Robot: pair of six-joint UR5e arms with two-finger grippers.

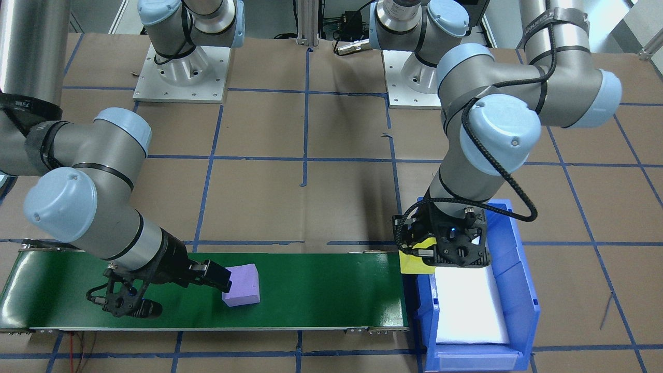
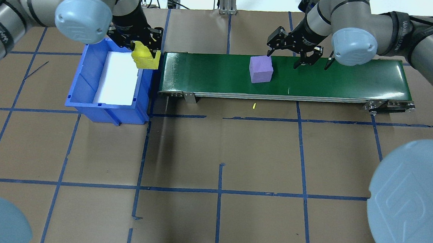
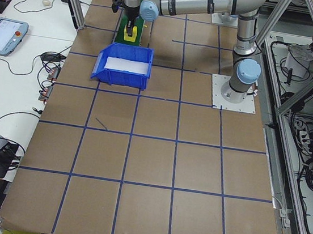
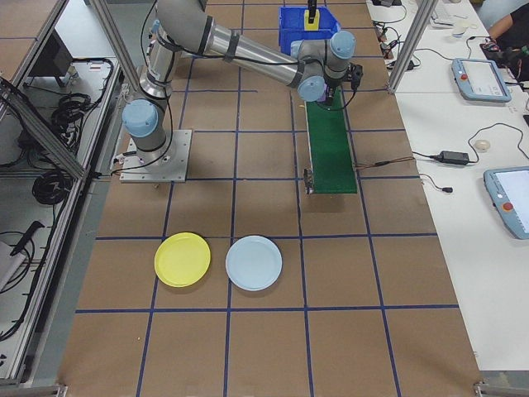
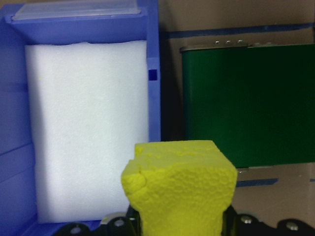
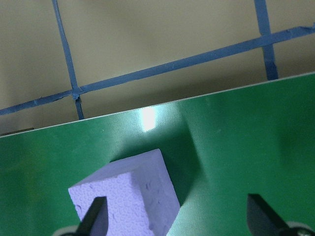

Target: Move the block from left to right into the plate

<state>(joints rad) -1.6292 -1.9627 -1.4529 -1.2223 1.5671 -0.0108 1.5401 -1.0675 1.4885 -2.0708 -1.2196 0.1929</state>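
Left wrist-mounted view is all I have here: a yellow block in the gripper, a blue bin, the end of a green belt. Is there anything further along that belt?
Observer: Yes, a purple block sits on the green belt, about midway along.
Operator: Is the other arm near it?
Observer: The right gripper is open right beside the purple block, not closed on it.
Operator: Any plates around?
Observer: Two, a yellow plate and a light blue plate, side by side on the table on the robot's right, away from the belt.
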